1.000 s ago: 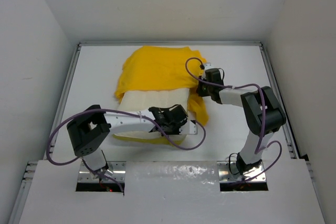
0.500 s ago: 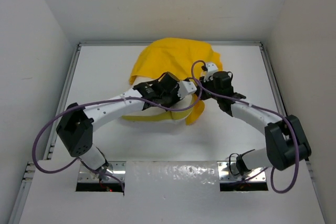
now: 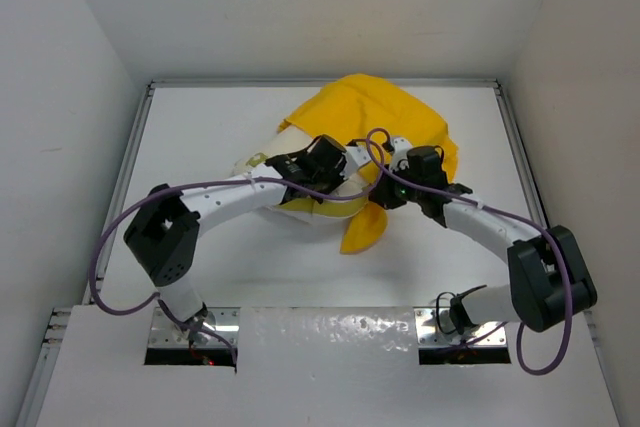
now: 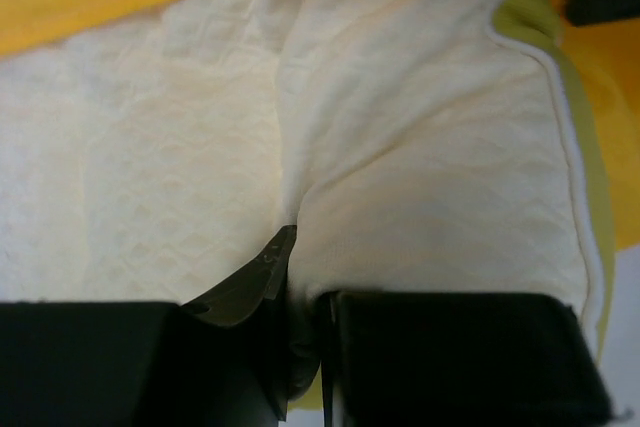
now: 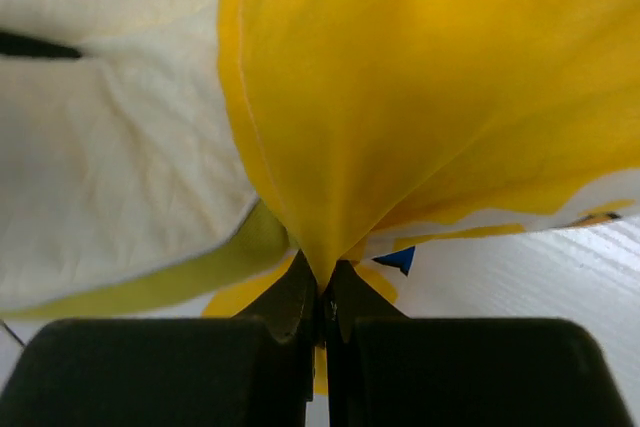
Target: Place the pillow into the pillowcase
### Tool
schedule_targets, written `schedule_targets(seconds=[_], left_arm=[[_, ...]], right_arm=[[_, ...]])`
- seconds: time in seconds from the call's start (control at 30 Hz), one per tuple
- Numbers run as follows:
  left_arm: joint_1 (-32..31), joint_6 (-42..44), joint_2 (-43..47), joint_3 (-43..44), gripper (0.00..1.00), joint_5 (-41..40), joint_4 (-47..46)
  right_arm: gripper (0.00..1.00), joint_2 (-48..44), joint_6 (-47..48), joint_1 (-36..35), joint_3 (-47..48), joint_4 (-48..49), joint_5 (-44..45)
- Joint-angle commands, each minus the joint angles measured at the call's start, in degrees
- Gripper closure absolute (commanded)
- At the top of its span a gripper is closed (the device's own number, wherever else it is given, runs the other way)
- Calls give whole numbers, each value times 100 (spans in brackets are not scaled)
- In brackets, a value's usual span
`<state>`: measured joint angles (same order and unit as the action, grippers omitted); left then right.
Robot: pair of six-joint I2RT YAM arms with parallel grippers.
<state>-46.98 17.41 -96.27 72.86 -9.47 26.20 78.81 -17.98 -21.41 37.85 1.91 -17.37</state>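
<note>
- Lettering: blue print scrap point(image 5: 398, 260) on pillowcase point(image 3: 400, 117), too little shown to read.
- Pillow point(image 4: 420, 147): mid-desk point(image 3: 200, 127), far-right part under the yellow pillowcase, near-left part exposed.
- Left claw point(image 4: 300, 287): clenched on a pillow fold; arm stretched forward, angled right.
- Right claw point(image 5: 322, 297): clenched on gathered pillowcase cloth; arm stretched forward, angled left, near left claw.

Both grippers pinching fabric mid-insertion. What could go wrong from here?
1. The left gripper pinches only a small fold of the pillow; a pull may slip it free.
2. The right gripper holds a bunched fold of the pillowcase, so its opening may collapse.
3. The wrists sit close; the purple cable might snag.
</note>
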Motion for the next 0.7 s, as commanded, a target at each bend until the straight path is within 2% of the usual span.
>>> schedule_targets(seconds=[0.0, 0.17, 0.2, 0.27, 0.33, 0.4, 0.47, 0.5, 0.57, 0.67], left_arm=[[409, -378, -111, 273, 100, -424, -1635], [550, -546, -85, 430, 100, -565, -1609], [550, -546, -68, 448, 100, -477, -1565], [515, -519, -33, 422, 100, -284, -1451], [462, -371, 29, 326, 100, -257, -1424], [357, -54, 187, 63, 100, -64, -1468], [295, 69, 336, -201, 100, 226, -1503], [286, 70, 363, -254, 100, 305, -1512], [234, 52, 398, -333, 100, 464, -1530], [23, 26, 337, -404, 100, 526, -1565]], right_arm=[[100, -436, -128, -153, -75, -621, -1216], [100, -620, -522, -162, -146, -271, -2192], [100, -621, -688, -162, -146, -227, -2114], [100, -595, -725, -153, -67, -366, -1263], [100, -463, -699, -153, 99, -455, -946], [85, -305, -716, -179, 196, -420, -1093], [84, -304, -716, -249, 223, -341, -1173], [84, -374, -733, -276, 197, -228, -1173], [99, -488, -873, -302, 13, 167, -1190], [100, -472, -1006, -311, -49, 467, -1462]])
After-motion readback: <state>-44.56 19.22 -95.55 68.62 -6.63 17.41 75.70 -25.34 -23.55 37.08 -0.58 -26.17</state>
